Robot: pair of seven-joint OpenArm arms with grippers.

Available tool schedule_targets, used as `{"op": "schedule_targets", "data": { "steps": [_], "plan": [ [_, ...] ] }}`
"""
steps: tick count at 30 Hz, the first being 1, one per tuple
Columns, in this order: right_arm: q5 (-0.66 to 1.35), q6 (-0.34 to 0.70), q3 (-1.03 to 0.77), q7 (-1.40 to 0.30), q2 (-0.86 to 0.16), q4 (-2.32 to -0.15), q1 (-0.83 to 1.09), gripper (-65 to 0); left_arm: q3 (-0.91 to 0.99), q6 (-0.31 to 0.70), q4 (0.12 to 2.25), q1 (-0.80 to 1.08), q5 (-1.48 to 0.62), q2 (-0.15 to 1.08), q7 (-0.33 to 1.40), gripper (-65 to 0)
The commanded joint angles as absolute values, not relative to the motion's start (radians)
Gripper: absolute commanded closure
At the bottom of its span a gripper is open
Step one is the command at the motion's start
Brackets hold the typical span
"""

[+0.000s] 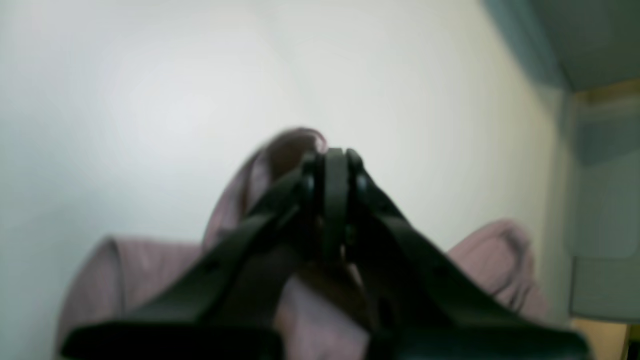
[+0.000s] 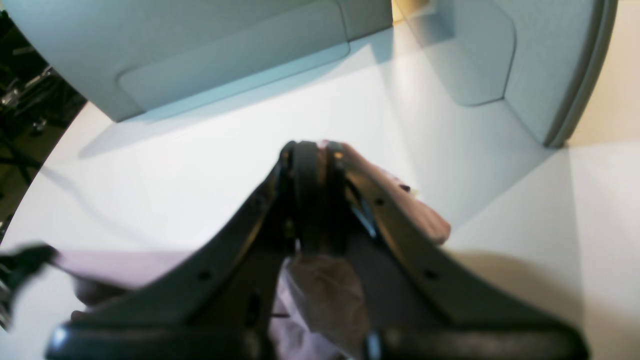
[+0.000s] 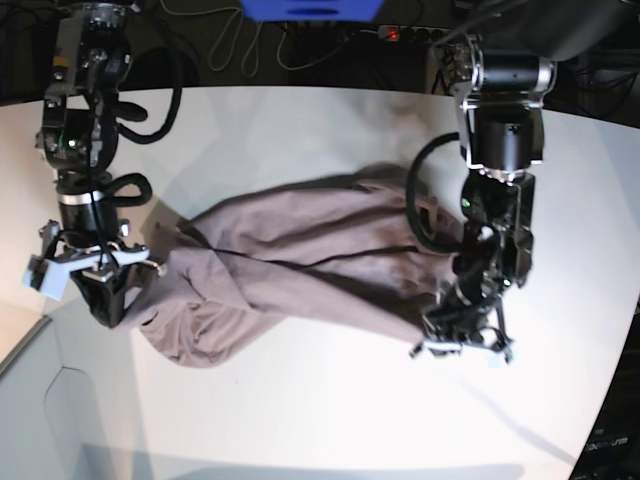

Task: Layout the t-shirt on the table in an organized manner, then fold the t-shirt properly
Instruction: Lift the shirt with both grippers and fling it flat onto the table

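Holding the t-shirt [image 3: 300, 260] w/ both arms, we see it bunched on the white table [image 3: 330, 410], stretched btw the two sides. Our left gripper [image 1: 334, 165] is clenched on a fold of cloth, and our right gripper [image 2: 315, 165] is pinched tight on another edge. The shirt looks soft, thin & light, so we think it will sag and wrinkle, not slip. Best to grab it at corners or the hem, then pull it flat.
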State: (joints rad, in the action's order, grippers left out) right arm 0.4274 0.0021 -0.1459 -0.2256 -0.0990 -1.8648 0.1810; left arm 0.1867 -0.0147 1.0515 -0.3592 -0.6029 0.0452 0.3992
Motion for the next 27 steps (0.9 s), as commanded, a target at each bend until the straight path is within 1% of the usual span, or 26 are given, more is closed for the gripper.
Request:
{"op": "schedule_targets", "data": {
  "steps": [1,4,8,13,16,21,27],
  "plan": [
    [0.433,0.013,-0.147,-0.193,-0.107,-1.888,0.165,0.0,0.188,-0.004,1.135,-0.372,-0.611,0.061,0.371,0.0],
    [0.433,0.013,-0.145,-0.186,-0.107,-1.908,0.137,0.0,0.188,-0.005,1.337,-0.337,-0.611,0.074,0.374,0.0],
    [0.435,0.013,-0.15,-0.186,-0.107,-1.949,0.117,0.0,0.199,-0.005,1.561,-0.321,-0.611,0.122,0.461,0.0],
    [0.435,0.013,-0.151,-0.185,-0.107,-2.012,0.082,0.0,0.269,-0.005,1.764,-0.326,-0.611,0.133,0.489,0.0],
    [0.435,0.013,-0.15,-0.182,-0.105,-2.028,0.051,0.0,0.338,-0.005,1.88,-0.332,-0.611,0.134,0.545,0.0],
    [0.437,0.013,-0.145,-0.137,-0.102,-2.029,-0.024,0.0,0.401,-0.005,1.986,-0.372,-0.611,0.134,0.581,0.0],
    [0.438,0.013,-0.143,-0.077,-0.099,-2.031,-0.102,0.0,0.406,-0.005,2.005,-0.404,-0.611,0.196,0.573,0.0]
  ]
}}
